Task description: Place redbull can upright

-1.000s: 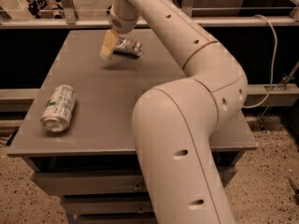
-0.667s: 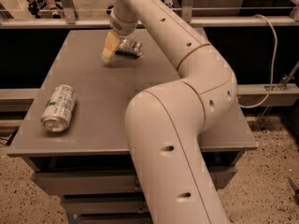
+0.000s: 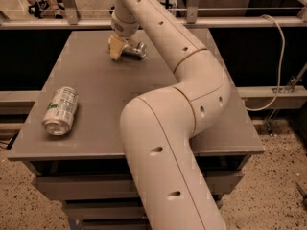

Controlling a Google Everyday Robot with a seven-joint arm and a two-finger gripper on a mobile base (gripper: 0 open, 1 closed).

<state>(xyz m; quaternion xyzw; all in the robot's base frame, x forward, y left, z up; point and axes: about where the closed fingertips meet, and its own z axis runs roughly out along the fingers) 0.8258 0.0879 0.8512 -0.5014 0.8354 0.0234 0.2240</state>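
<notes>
The redbull can is a slim silver can lying on its side at the far middle of the grey table. My gripper is down at the can's left end, touching or very close to it, and hides that end. My arm reaches from the near foreground across the table to it.
A wider white-and-green can lies on its side near the table's front left edge. A metal rail runs behind the table's far edge. A cable hangs at the right. My arm's large elbow covers the table's front middle.
My gripper has shifted slightly right and down toward the redbull can at the far side. My arm's elbow has moved a little. The white-and-green can has not moved.
</notes>
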